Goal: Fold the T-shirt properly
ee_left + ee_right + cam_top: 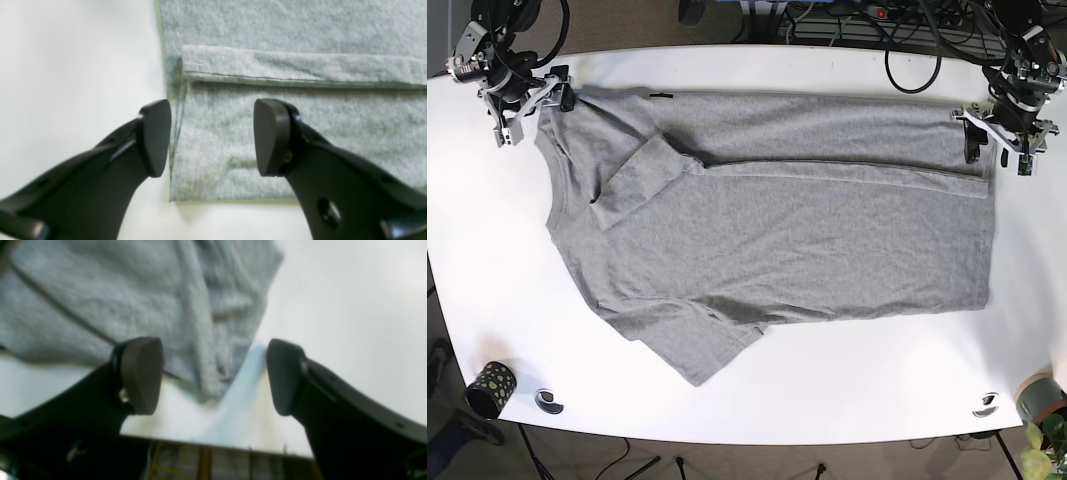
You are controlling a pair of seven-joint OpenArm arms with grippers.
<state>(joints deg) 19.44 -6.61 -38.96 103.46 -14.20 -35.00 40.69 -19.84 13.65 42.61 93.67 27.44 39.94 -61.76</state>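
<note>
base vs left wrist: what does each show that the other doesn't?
Only base: the whole T-shirt spread on the white table, one sleeve still out flat, the right gripper at the collar end, and a dark cup at the table corner.
Only left wrist: the stitched hem of the folded-over layer, close up, between the open fingers.
Both: the left gripper, open at the shirt's corner.

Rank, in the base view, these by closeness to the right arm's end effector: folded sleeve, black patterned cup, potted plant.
From the right end effector, at that view's top left:
1. Folded sleeve, just below it on the T-shirt.
2. Black patterned cup, bottom left.
3. Potted plant, bottom right corner.
</note>
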